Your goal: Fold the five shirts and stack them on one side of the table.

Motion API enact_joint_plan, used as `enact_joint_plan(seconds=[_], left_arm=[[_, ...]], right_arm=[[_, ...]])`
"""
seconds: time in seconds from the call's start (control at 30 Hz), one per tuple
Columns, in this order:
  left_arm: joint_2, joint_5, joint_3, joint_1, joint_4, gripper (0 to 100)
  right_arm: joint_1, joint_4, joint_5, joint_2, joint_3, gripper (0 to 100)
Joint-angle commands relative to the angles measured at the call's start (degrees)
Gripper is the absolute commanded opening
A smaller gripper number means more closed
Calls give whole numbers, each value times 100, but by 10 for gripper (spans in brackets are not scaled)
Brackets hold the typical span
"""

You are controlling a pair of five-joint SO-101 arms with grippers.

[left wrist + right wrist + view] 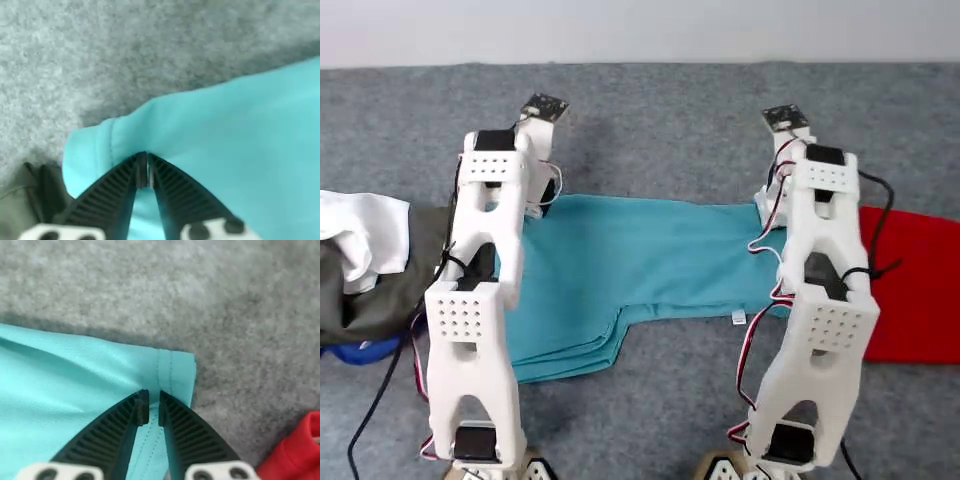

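Observation:
A teal shirt [640, 265] lies partly folded across the middle of the grey table, between my two arms. My left gripper [540, 197] sits at the shirt's far left corner, and my right gripper [768, 207] at its far right corner. In the left wrist view the left gripper [143, 169] is shut, empty, over the teal shirt [225, 135]. In the right wrist view the right gripper [150, 404] is nearly shut, empty, on the teal shirt [60, 390] just inside its stitched hem corner.
A red shirt [915, 285] lies at the right edge, close to the right arm and seen as red fabric [295, 455]. At the left lies a pile with a white shirt [360, 235], a dark grey one [380, 295] and a blue one [360, 350].

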Motion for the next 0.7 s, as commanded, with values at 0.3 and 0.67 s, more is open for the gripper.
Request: enact_joint_plan(seconds=[0.3, 0.67], left_arm=[[-826, -44, -655, 607, 1196, 16], [-2804, -229, 2747, 914, 853, 16]], right_arm=[[-171, 1798, -9, -75, -1670, 53], [-119, 2967, -44, -286, -2435, 53]])
